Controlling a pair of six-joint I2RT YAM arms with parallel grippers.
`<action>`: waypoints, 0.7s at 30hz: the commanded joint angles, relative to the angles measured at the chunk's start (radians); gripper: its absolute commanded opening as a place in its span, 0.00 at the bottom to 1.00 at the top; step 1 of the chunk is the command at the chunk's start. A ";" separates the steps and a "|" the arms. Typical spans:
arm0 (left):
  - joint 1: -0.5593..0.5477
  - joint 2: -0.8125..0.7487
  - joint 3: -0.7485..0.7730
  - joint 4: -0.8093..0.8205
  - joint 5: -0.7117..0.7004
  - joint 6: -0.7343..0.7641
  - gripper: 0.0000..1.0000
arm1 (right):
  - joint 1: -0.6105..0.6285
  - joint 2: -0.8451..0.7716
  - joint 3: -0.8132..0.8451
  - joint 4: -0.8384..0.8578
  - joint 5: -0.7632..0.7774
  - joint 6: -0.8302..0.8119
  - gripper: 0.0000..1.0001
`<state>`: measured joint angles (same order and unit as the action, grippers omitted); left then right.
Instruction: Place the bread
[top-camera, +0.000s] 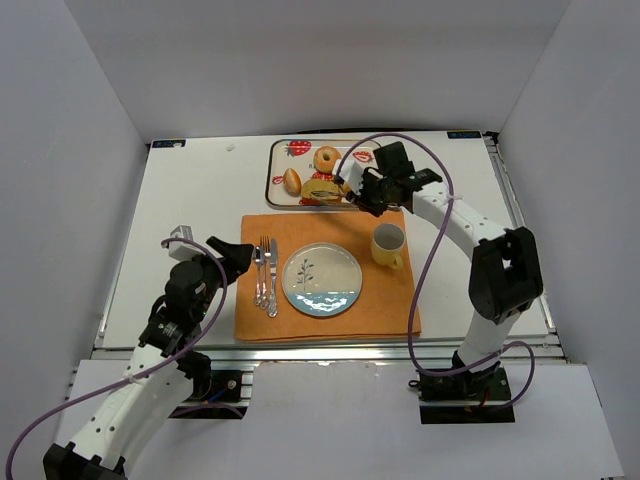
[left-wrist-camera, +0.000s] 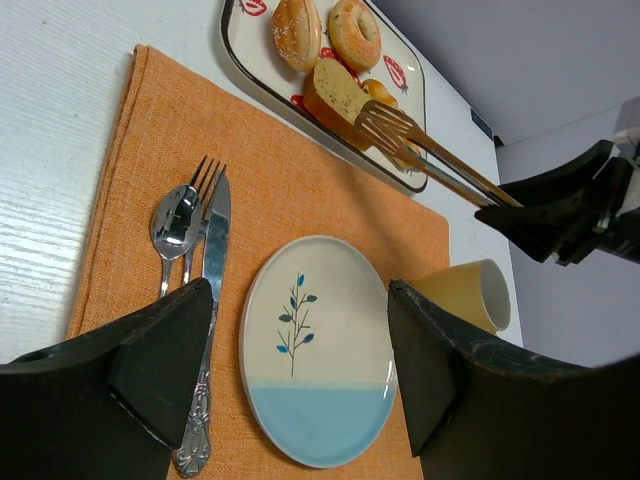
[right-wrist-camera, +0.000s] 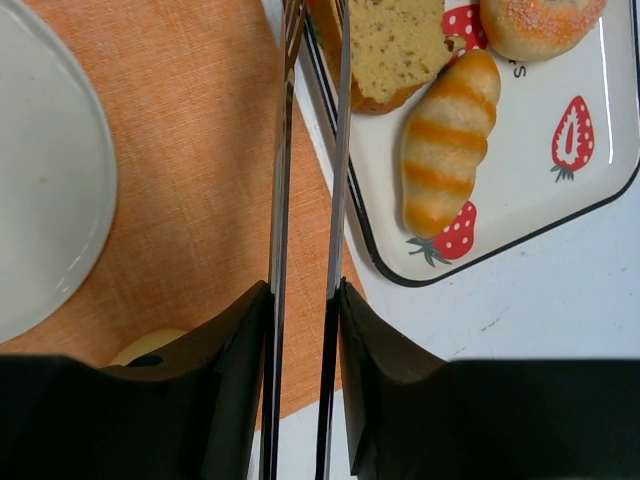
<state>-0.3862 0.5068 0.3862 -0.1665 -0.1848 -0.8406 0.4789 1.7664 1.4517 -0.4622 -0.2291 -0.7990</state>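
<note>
A slice of seeded bread (top-camera: 322, 190) lies on the strawberry-print tray (top-camera: 283, 150), with a bagel (top-camera: 327, 158) and a round roll (top-camera: 292, 181). My right gripper (top-camera: 365, 190) is shut on metal tongs (right-wrist-camera: 305, 150). The tong tips (left-wrist-camera: 378, 124) are at the slice (left-wrist-camera: 335, 90), at its end nearest the placemat. The slice still lies on the tray, and I cannot tell if the tips are clamped on it. A striped roll (right-wrist-camera: 445, 140) lies beside the slice (right-wrist-camera: 395, 45). My left gripper (top-camera: 235, 255) is open and empty, over the cutlery (top-camera: 265, 275).
A white and blue plate (top-camera: 322, 281) sits in the middle of the orange placemat (top-camera: 390, 300). A yellow mug (top-camera: 388, 243) stands to its right. A spoon, fork and knife (left-wrist-camera: 195, 260) lie to its left. White walls enclose the table.
</note>
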 joint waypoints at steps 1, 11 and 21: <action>0.004 -0.019 0.022 -0.019 -0.018 -0.006 0.80 | 0.009 0.018 0.064 0.056 0.054 -0.032 0.38; 0.004 -0.011 0.011 -0.002 -0.018 -0.008 0.80 | 0.012 0.059 0.067 0.069 0.073 -0.055 0.41; 0.004 -0.011 0.008 -0.001 -0.018 -0.008 0.80 | 0.013 0.088 0.062 0.095 0.103 -0.080 0.42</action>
<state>-0.3862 0.4965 0.3862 -0.1757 -0.1955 -0.8471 0.4866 1.8515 1.4704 -0.4171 -0.1448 -0.8547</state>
